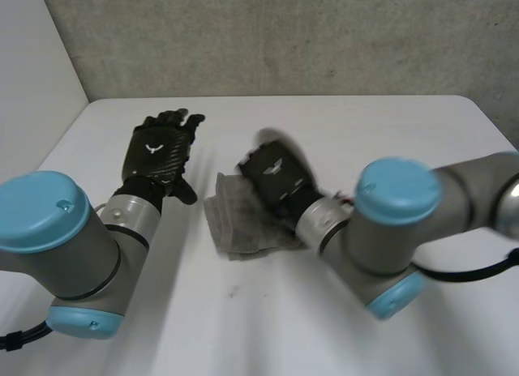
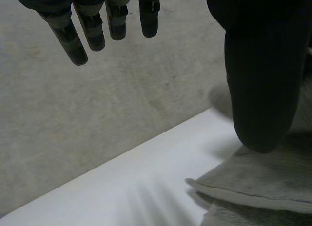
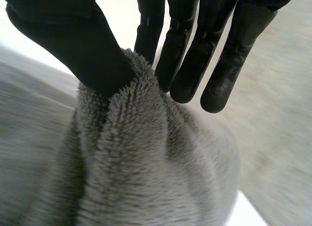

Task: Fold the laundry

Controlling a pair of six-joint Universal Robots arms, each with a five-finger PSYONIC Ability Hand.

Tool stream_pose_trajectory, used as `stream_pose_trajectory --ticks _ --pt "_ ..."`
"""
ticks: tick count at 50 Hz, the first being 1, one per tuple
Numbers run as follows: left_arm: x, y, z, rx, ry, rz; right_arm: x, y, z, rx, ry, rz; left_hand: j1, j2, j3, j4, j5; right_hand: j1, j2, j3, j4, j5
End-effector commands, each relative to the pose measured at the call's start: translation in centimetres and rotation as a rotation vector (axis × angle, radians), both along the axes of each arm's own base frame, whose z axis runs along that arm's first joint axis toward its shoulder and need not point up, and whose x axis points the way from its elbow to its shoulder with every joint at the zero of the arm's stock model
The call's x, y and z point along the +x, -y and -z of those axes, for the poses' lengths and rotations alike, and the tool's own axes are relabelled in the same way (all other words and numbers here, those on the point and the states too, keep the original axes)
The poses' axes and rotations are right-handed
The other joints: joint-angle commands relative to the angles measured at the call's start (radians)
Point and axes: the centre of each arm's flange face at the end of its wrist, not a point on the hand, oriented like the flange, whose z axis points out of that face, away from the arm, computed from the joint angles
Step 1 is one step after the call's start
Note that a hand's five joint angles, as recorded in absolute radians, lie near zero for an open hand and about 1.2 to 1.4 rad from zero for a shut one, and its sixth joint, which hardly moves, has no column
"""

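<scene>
Fingers [image 2: 92, 31] of the left hand [image 1: 158, 149] hang straight and loose, holding nothing. The hand hovers above the white table [image 1: 381, 133], just beside the left edge of the grey towel [image 1: 231, 226]. In its wrist view the towel lies near the thumb [image 2: 258, 89], with a layered hem showing and the hand and the fabric apart.

Next across, the towel sits rumpled near the middle of the table, and the stacked edge suggests it is already doubled on itself (how many layers, I cannot tell).

Over its right part is the right hand [image 1: 276, 177]. Its wrist view shows the thumb [image 3: 73, 46] and the nearest finger [image 3: 148, 31] pinching a raised ridge of the fuzzy pile, with the other fingers straight alongside.

To do this fold well, I judge the pinch should take the full thickness of the edge rather than a tuft, since a shallow nip on plush fabric could slip. The free left hand would help most by pressing flat on the towel's left portion as an anchor. The lifted part could then carry over without dragging the whole piece. It should be laid edge to edge before release.
</scene>
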Motion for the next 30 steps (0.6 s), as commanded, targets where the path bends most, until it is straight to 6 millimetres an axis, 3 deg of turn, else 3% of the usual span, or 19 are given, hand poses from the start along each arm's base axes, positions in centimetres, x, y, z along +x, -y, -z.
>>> stream_pose_trajectory --ticks 1,5,6,7,8,9,10,14,19,24,30 --pt "1.5 0.6 -0.9 -0.017 -0.013 -0.104 3.3 -6.0 5.9 0.052 -0.125 -0.291 0.001 0.01 0.007 0.006 -0.025 0.469 0.218 0.209 0.204 0.238" --pt "1.8 0.8 -1.0 -0.016 -0.012 -0.113 3.4 -6.1 6.1 0.07 -0.121 -0.291 0.001 0.01 0.007 0.006 -0.025 0.469 0.218 0.209 0.204 0.238" --pt "1.7 0.9 -1.0 -0.017 -0.013 -0.112 3.2 -5.7 5.4 0.066 -0.112 -0.267 0.001 0.01 0.007 0.006 -0.025 0.246 -0.004 -0.014 -0.018 0.015" --pt "1.7 0.9 -1.2 -0.021 -0.015 -0.111 3.2 -5.7 5.4 0.066 -0.112 -0.267 0.001 0.01 0.007 0.006 -0.025 0.244 -0.007 -0.016 -0.021 0.013" --pt "1.7 0.9 -1.2 -0.021 -0.015 -0.111 3.1 -5.4 4.2 0.059 -0.091 -0.238 0.001 0.01 0.007 0.006 -0.025 -0.337 -0.588 -0.597 -0.602 -0.568" --pt "1.6 0.9 -1.2 -0.023 -0.015 -0.109 3.1 -5.4 4.2 0.059 -0.091 -0.237 0.001 0.01 0.007 0.006 -0.025 -0.343 -0.594 -0.603 -0.608 -0.574" --pt "1.6 0.9 -1.2 -0.023 -0.015 -0.108 2.8 -5.1 2.5 0.059 -0.056 -0.195 0.001 0.01 0.007 0.006 -0.025 -0.753 -1.003 -1.013 -1.017 -0.984" --pt "0.9 1.0 -2.0 -0.047 -0.028 -0.086 1.5 -3.7 -1.7 0.137 0.117 -0.051 0.026 0.034 0.031 0.03 -0.001 -0.753 -1.003 -1.013 -1.017 -0.984" --pt "-0.7 0.6 -2.9 -0.07 -0.056 -0.028 -0.7 -1.1 -3.7 0.254 0.251 0.053 0.029 0.037 0.034 0.033 0.002 -0.753 -1.003 -1.013 -1.017 -0.984" --pt "-2.4 0.3 -2.4 -0.024 -0.092 0.033 -1.5 0.0 -3.6 0.368 0.265 0.091 0.052 0.06 0.058 0.057 0.026 -0.753 -1.003 -1.013 -1.017 -0.984" --pt "-4.0 0.3 1.1 0.169 -0.091 0.068 -1.0 2.6 -0.7 0.448 0.229 0.1 0.052 0.06 0.058 0.057 0.026 -0.753 -1.003 -1.013 -1.017 -0.984"
